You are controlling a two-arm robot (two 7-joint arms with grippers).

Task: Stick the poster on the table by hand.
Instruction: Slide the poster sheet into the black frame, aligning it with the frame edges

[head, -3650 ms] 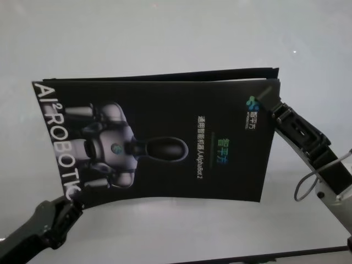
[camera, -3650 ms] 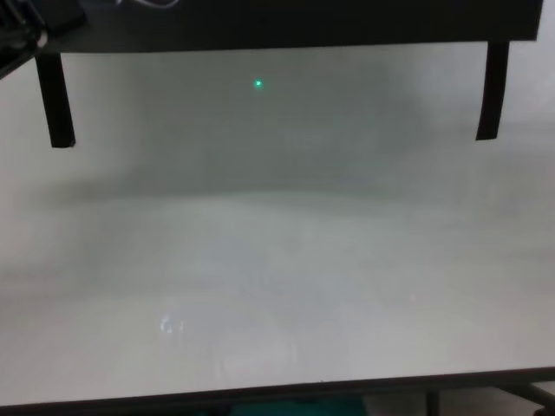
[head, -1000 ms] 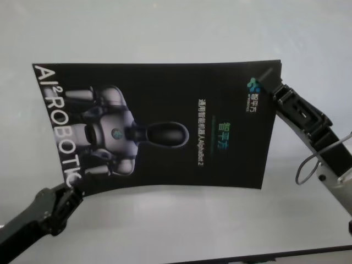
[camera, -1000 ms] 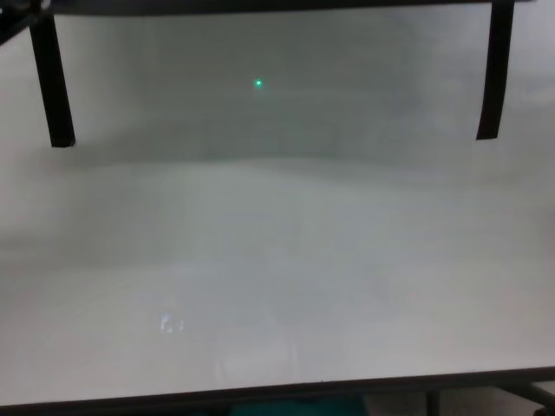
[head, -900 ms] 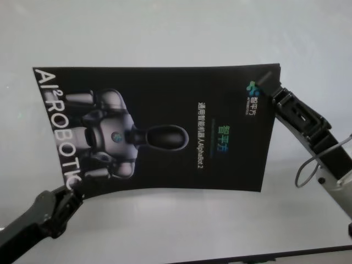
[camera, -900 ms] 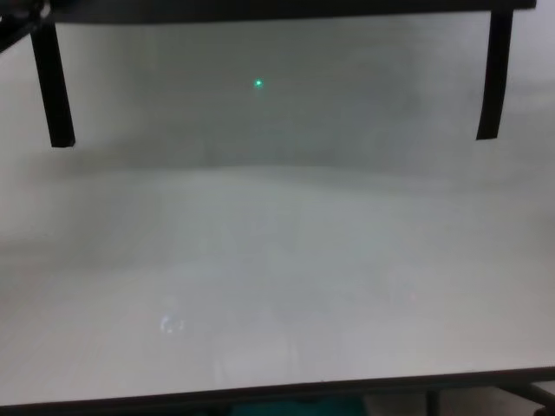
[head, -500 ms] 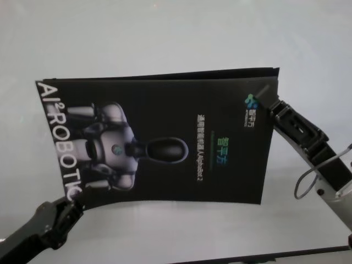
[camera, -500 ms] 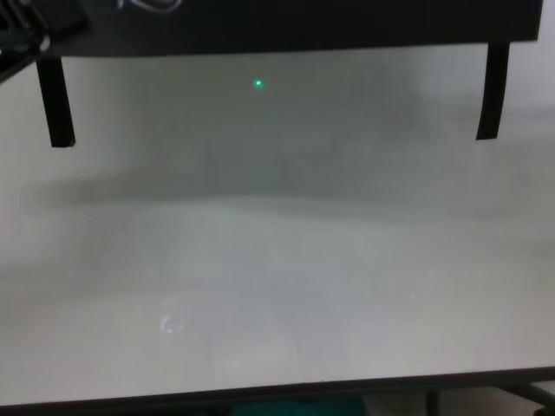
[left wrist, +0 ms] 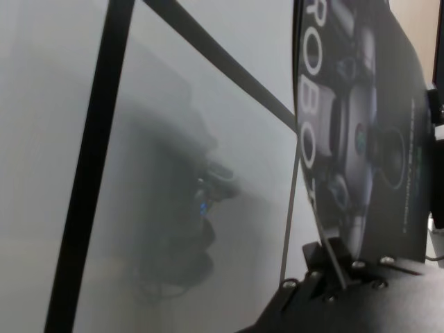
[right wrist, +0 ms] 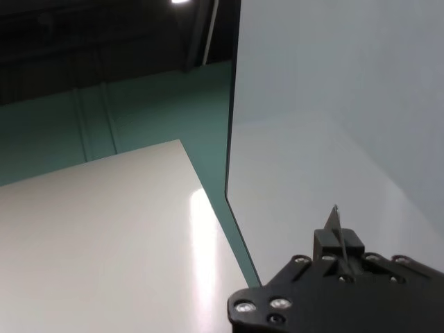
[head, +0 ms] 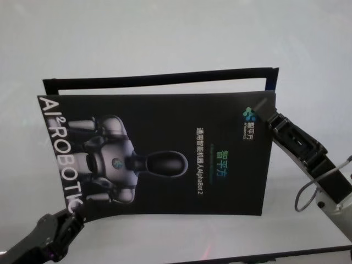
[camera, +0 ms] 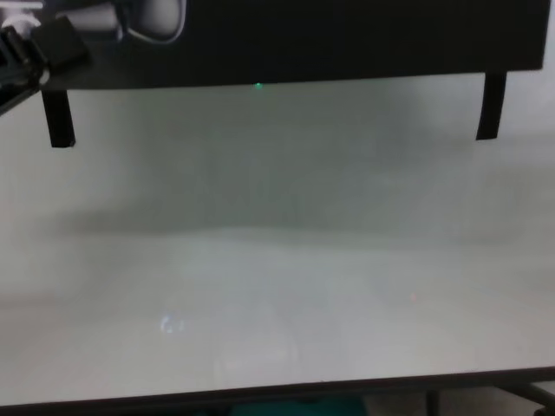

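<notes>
Poster [head: 165,154] fills the middle of the head view, held above the table [head: 165,38], printed face up toward the camera. Robot picture and white lettering run along its left side; a small logo sits near its upper right corner.

Left gripper [head: 70,217] at lower left of the head view, pinching the poster's lower left corner. In the left wrist view the sheet's edge sits between the gripper's closed fingers [left wrist: 331,258], the sheet bowing away from them.

Right gripper [head: 265,116] at right of the head view, clamped on the poster's upper right edge, just beside the logo. The right wrist view shows the thin edge caught between its pressed fingers [right wrist: 338,243], with the pale back of the sheet beyond.

Chest view: the poster's lower edge spans the top of the frame, clear of the tabletop. Two black tape strips show below it, one at upper left [camera: 58,118], one at upper right [camera: 491,106], both stuck on the table.
</notes>
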